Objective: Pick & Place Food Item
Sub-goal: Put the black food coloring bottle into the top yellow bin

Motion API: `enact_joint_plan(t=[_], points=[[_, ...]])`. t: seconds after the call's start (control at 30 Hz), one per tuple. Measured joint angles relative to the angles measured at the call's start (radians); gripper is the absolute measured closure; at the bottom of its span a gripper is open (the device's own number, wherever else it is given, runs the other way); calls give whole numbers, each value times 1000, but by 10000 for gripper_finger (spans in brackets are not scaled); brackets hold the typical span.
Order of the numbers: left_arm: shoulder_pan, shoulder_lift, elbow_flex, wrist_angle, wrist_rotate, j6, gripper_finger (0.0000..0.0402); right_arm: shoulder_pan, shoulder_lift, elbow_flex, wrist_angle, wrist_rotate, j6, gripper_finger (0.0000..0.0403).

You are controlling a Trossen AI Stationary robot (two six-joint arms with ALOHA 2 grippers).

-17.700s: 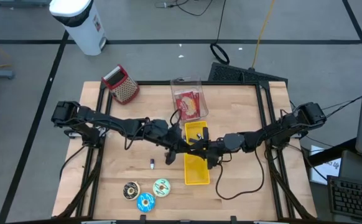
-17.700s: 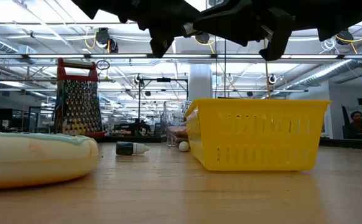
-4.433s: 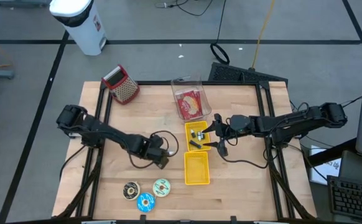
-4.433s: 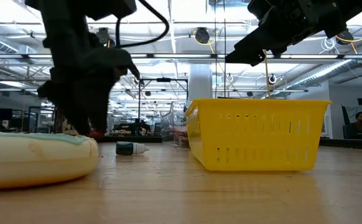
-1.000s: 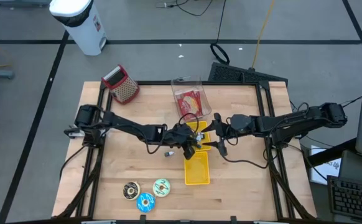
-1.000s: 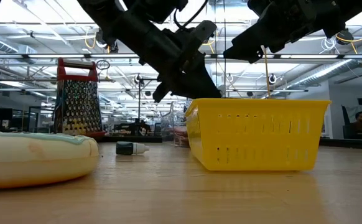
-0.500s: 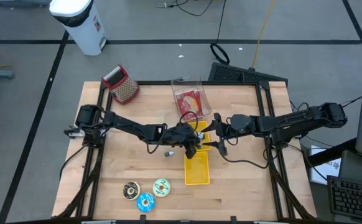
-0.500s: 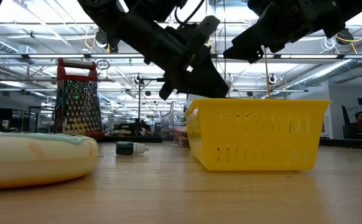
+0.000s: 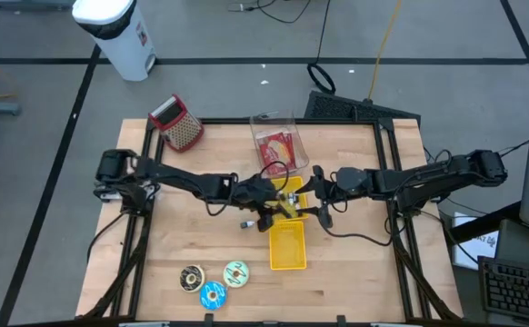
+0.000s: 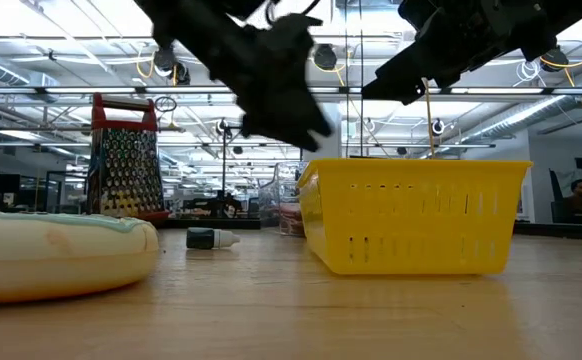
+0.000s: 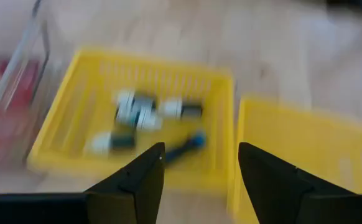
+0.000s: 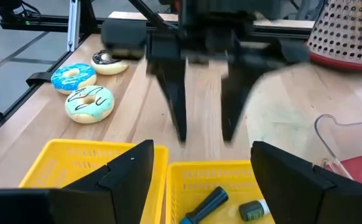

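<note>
Three iced donuts (image 9: 213,282) lie flat near the table's front edge, also in the right wrist view (image 12: 88,93). A red food packet (image 9: 276,151) lies in a clear box (image 9: 266,121) at the far edge. My left gripper (image 9: 272,214) hangs open and empty above the table, just left of two yellow baskets; its spread fingers (image 12: 176,93) show in the right wrist view. The far basket (image 11: 137,62) holds small bottles (image 11: 136,113) and a blue pen (image 11: 186,145). The near basket (image 9: 288,247) holds nothing I can see. My right gripper (image 9: 318,195) hovers open over the far basket's right side.
A small bottle (image 9: 245,223) lies on the wood left of the baskets. A metal grater (image 9: 181,125) stands at the far left corner. A black cable (image 9: 355,263) trails over the table's right part. Bare wood lies between the donuts and the baskets.
My left gripper has come down, rolling a little as it went, and its fingers have spread apart. My right gripper has moved sideways and opened. Baskets, donuts and the loose bottle lie where they were.
</note>
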Motion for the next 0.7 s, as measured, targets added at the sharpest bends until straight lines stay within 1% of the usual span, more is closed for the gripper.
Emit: enact_joint_plan(t=[0.13,0.2,0.27,0.33,0.37,0.53,0.6,0.7], points=[[-45,-87,0,-275,-1,-50,201,0,0,0,-14,0,0,147],[-83,-101,0,-397,-1,-89,203,0,0,0,-16,0,0,147],[-126,-97,-1,-472,-14,-150,202,0,0,0,-18,0,0,147],[-169,-87,-14,-491,-50,-189,200,0,0,-1,-17,0,3,147],[-188,-78,-21,-471,-74,-194,199,0,0,0,-17,0,6,147],[-248,-19,-37,-468,-208,-174,204,0,0,-1,-11,0,8,147],[-252,4,-37,-450,-232,-185,208,0,0,-1,-10,0,8,147],[-248,39,-37,-428,-234,-180,214,0,0,-1,-10,0,15,147]])
